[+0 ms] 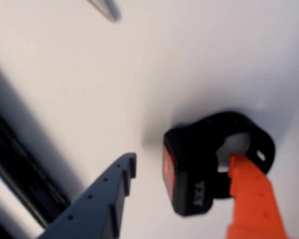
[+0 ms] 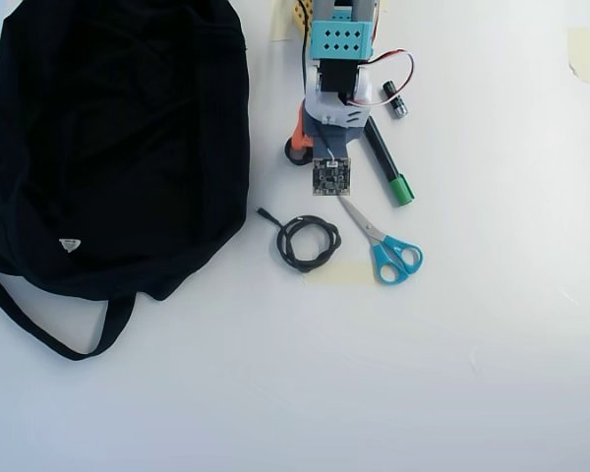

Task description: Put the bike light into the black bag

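So the hand (image 1: 182, 172) is spread wide around the bike light (image 1: 204, 164) in the wrist view, not gripping yet. The orange finger (image 1: 249, 194) pokes into the strap loop, probably to hook it. The light sits on the worktop (image 2: 472, 344), just right of the black bag (image 2: 108, 138) in the overhead view.

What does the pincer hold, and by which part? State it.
Nothing is gripped yet. The open pincer straddles the small black bike light; its orange finger pokes into the round strap loop.
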Controlling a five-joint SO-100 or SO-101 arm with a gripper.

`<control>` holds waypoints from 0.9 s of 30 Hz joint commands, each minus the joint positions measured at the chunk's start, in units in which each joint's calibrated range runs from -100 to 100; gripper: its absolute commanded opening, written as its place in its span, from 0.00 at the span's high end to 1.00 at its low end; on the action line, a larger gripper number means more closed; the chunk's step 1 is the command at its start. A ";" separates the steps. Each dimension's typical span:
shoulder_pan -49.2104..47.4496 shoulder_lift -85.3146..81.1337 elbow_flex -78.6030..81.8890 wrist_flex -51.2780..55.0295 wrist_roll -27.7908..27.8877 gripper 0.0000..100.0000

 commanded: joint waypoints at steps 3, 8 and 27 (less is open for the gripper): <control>0.17 0.71 -0.31 -1.16 -0.07 0.71; 0.17 0.79 -0.31 -1.16 -0.12 0.73; 1.29 4.36 -0.22 -5.55 -0.07 0.98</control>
